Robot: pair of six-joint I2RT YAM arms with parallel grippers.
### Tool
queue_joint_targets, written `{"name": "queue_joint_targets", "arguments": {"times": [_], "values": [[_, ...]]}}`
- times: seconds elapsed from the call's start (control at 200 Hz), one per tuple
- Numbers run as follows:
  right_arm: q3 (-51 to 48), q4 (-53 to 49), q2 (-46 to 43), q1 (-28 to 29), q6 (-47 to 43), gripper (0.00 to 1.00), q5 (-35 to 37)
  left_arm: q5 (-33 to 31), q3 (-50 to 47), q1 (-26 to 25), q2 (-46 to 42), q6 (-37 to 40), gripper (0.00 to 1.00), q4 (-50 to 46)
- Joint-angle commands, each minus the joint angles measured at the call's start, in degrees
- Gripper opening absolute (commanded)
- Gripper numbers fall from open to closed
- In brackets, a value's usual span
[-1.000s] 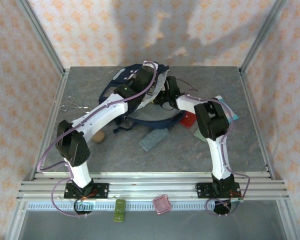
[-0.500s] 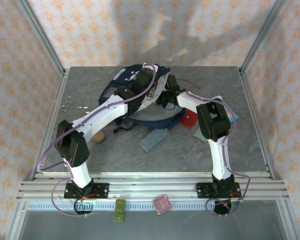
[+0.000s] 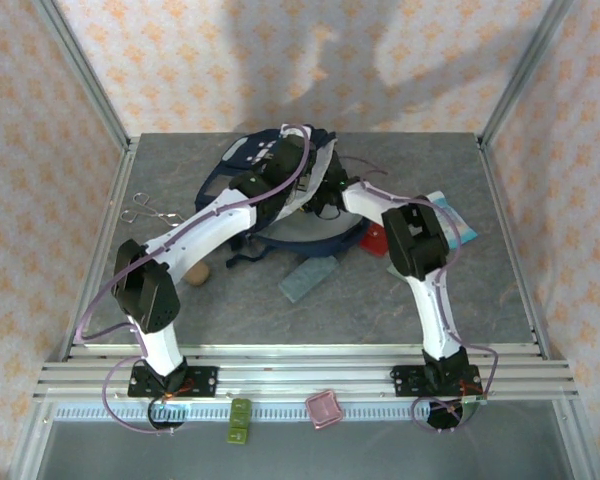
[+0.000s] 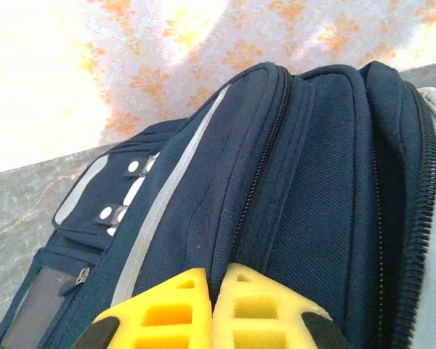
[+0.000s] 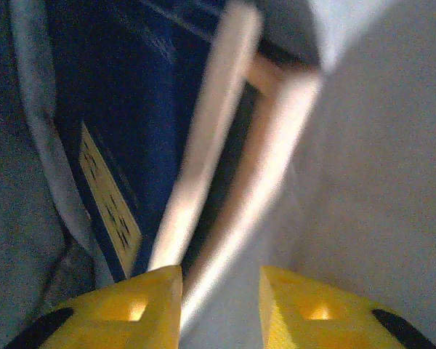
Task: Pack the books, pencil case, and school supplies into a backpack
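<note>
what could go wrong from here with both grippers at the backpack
The left gripper pinches a fold of the backpack; if it slips, the opening may drop onto the right gripper. The right gripper sits inside, close beside the navy book, so withdrawing could drag that out.

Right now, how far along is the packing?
Done: the navy blue book sits inside the backpack.
In hand: the left end effector pinches the backpack fabric, and the right end effector reaches inside.
Left: the pencil case and red piece lie on the table.
</note>
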Motion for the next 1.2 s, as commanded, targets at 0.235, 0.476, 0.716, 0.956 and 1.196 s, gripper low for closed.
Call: {"name": "queue_joint_targets", "arguments": {"times": [0.235, 0.476, 0.716, 0.956, 1.196], "values": [[-26.3, -5.3, -33.0, -1.0, -9.6, 0.35, 17.1, -4.2, 15.4, 2.7, 10.2, -14.2, 0.00, -1.9], [-39.2, -2.8, -45.3, -0.1, -8.6, 0.34, 20.1, -1.9, 21.1, 2.3, 17.5, -25.4, 0.00, 0.2], [-41.3, -1.8, -44.3, 4.5, -10.0, 0.33, 21.6, 6.8, 34.1, 2.3, 26.3, -26.5, 0.47, -5.3], [-40.1, 1.5, -40.0, 8.8, -10.7, 0.34, 20.9, 12.0, 2.2, 3.5, 5.2, -26.2, 0.68, 7.8], [-35.7, 2.6, -34.8, 12.1, -12.1, 0.35, 20.5, 16.4, -32.3, 10.2, -16.2, -32.6, 0.76, 16.7]]}}
